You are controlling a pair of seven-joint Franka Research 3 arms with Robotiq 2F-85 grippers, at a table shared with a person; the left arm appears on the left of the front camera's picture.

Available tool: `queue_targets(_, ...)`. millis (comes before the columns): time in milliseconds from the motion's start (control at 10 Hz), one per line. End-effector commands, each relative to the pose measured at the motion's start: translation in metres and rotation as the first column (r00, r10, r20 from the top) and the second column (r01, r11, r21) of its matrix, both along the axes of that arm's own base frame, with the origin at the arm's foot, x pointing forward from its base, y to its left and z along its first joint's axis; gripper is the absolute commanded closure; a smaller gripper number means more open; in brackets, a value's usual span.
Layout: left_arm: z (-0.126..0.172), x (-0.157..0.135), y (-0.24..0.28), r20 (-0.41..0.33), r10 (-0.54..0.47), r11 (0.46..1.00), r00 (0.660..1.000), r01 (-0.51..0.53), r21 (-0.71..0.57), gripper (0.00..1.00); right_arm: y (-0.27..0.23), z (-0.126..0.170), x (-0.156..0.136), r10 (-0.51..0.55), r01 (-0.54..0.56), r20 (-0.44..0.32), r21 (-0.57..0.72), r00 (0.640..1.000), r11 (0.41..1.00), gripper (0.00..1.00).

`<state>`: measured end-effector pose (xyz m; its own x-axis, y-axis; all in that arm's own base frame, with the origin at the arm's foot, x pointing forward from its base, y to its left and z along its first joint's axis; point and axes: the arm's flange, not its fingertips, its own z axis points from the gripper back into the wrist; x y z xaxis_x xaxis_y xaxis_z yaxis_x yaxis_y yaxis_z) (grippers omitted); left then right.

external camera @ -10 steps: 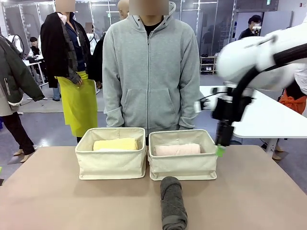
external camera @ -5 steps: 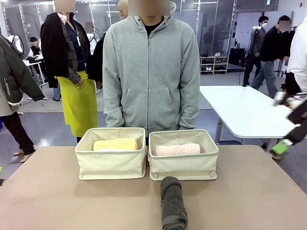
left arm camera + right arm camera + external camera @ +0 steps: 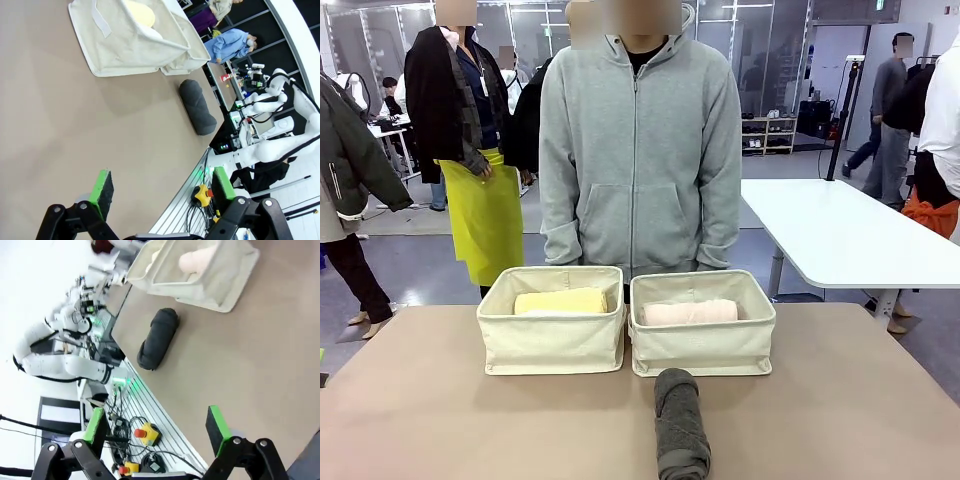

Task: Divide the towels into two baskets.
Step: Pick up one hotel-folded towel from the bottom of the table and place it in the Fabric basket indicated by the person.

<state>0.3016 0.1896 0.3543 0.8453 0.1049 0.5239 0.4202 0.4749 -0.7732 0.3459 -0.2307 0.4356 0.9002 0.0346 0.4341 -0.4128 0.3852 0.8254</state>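
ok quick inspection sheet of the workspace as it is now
surface: tan table, no spills seen
job's things: pale yellow towel in the left basket; pale pink towel in the right basket; dark grey towel on the table in front of the right basket
clutter: nothing seen
grippers: left gripper open, empty; right gripper open, empty
cables: bundle beside the stop button, off the table's near edge
surroundings: person in a grey hoodie at the far side; white table behind

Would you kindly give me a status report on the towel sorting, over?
Left gripper, right gripper open, empty. Yellow towel in left basket, pink towel in right basket; grey towel lying on table. Person standing behind baskets.
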Motion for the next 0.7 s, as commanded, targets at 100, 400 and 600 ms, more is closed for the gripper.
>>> queue_targets(100,0.003,-0.006,0.001,0.004,-0.008,1.000,1.000,0.008,-0.007,0.00,-0.019,-0.014,-0.024,-0.057,0.070,-0.170,0.071,0.984,0.995,0.00)
queue_targets(400,0.003,-0.006,0.001,0.004,-0.008,1.000,1.000,0.008,-0.007,0.00,-0.020,-0.016,-0.019,-0.043,0.046,-0.089,0.040,0.995,0.998,0.00)
queue_targets(600,0.003,-0.006,0.001,0.004,-0.008,1.000,1.000,0.008,-0.007,0.00,-0.020,-0.016,-0.019,-0.043,0.046,-0.089,0.040,0.995,0.998,0.00)
